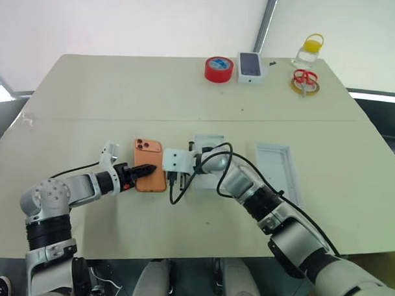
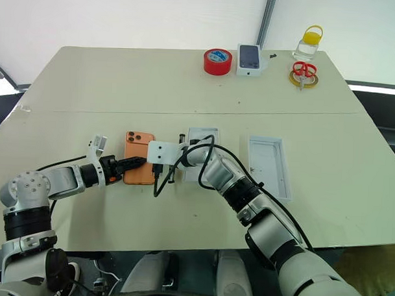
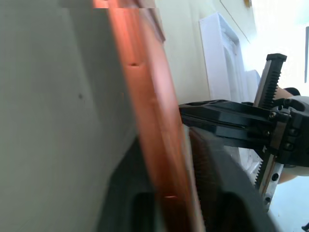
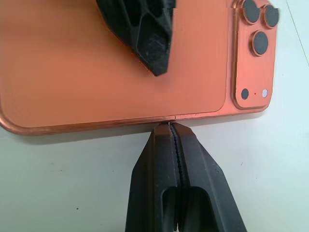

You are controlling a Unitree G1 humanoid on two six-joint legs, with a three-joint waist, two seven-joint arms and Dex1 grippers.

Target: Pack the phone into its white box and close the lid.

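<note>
Black fingers of the left gripper [image 2: 135, 163] pinched the phone [image 2: 139, 158] by its long left edge, one finger [image 4: 145, 34] over its orange back. Pressed shut, the right gripper [image 4: 170, 126] touched the opposite edge with its tips. Camera bump up, the phone lay near the front of the beige table [image 1: 121, 93], just left of the white box [image 1: 209, 143]; the lid [image 1: 279, 169] lay open-side up farther right, with bare tabletop beyond.
</note>
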